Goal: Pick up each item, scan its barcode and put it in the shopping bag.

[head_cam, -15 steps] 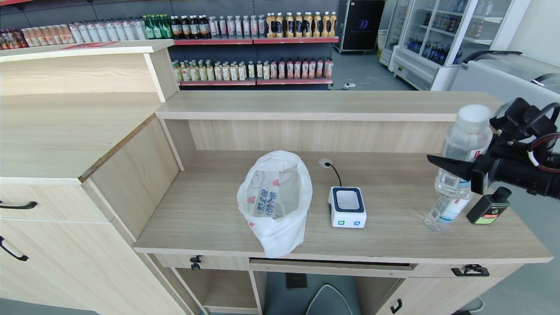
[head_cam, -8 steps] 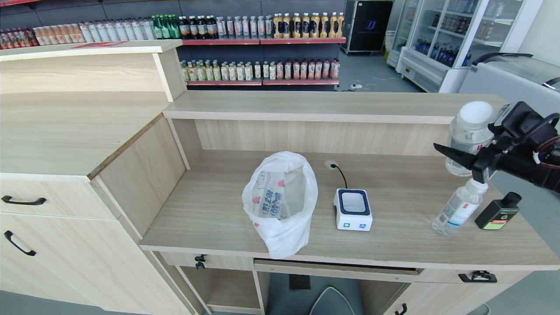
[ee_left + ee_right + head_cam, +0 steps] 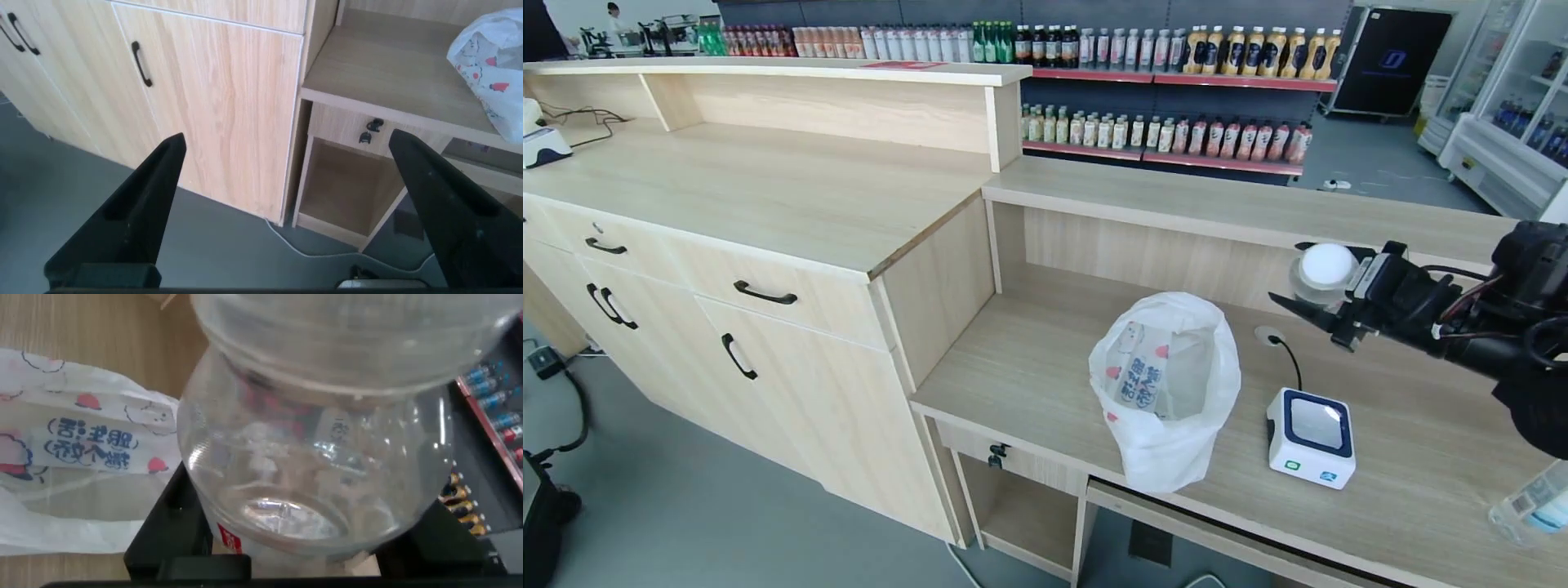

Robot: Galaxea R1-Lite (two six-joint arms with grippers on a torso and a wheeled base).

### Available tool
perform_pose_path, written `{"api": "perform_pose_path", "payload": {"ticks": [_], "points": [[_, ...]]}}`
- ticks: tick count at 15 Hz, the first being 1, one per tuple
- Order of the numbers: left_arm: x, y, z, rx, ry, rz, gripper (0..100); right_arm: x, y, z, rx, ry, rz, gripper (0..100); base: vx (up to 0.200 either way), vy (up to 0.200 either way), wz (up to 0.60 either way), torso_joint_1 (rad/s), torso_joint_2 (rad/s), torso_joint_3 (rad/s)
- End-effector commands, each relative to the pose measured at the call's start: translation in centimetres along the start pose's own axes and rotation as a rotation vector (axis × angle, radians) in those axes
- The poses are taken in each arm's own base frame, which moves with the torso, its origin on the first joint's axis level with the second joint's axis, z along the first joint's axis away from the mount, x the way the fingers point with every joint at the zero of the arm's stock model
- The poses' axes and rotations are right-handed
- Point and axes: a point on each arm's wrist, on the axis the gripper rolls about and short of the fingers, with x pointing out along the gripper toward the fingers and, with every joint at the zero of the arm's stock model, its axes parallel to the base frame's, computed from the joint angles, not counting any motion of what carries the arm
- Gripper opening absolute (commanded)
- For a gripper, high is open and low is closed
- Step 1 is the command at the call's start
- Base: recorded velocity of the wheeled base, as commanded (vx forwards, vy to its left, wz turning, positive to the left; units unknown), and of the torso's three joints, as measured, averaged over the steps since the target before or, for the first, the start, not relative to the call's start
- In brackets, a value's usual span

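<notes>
My right gripper [image 3: 1311, 282] is shut on a clear water bottle [image 3: 1327, 268] with a white cap, held in the air above the counter, behind the scanner and to the right of the bag. In the right wrist view the clear water bottle [image 3: 310, 457] sits between the black fingers [image 3: 163, 539], with the bag [image 3: 73, 457] to the left of it. The white shopping bag [image 3: 1168, 384] stands open on the lower counter with its own print showing inside. The white barcode scanner [image 3: 1311, 425] lies just right of the bag. My left gripper [image 3: 286, 212] hangs open, low, in front of the cabinet doors.
A second clear bottle [image 3: 1531, 502] lies at the counter's right edge. A raised wooden ledge [image 3: 1217, 204] runs behind the lower counter [image 3: 1029, 359], and a taller counter [image 3: 768, 188] with drawers stands on the left. The scanner's cable [image 3: 1290, 359] leads to a hole in the counter.
The head camera has swung left. My right gripper has carried the water bottle left to above the scanner, and tipped it so the cap faces the camera.
</notes>
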Motion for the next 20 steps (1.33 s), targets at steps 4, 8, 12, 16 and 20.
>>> {"api": "perform_pose_path", "payload": {"ticks": [4, 8, 12, 16, 20], "points": [[0.0, 0.0, 0.0, 0.000, -0.001, 0.000, 100, 2.3, 3.9, -5.5, -0.114, -0.066, 0.076, 0, 0.000, 0.000, 0.00, 0.000, 0.00, 0.000], [0.0, 0.0, 0.0, 0.000, -0.001, 0.000, 100, 2.0, 5.7, -8.0, -0.162, -0.042, 0.117, 0, 0.000, 0.000, 0.00, 0.000, 0.00, 0.000], [0.0, 0.0, 0.0, -0.001, -0.001, 0.000, 100, 1.6, 7.5, -10.0, -0.149, -0.001, 0.156, 0, 0.000, 0.000, 0.00, 0.000, 0.00, 0.000], [0.0, 0.0, 0.0, 0.000, -0.001, 0.000, 100, 1.7, 8.8, -11.1, -0.131, 0.012, 0.189, 0, 0.000, 0.000, 0.00, 0.000, 0.00, 0.000], [0.0, 0.0, 0.0, -0.001, -0.001, 0.000, 100, 1.7, 9.0, -11.1, -0.127, -0.016, 0.199, 0, 0.000, 0.000, 0.00, 0.000, 0.00, 0.000]]}}
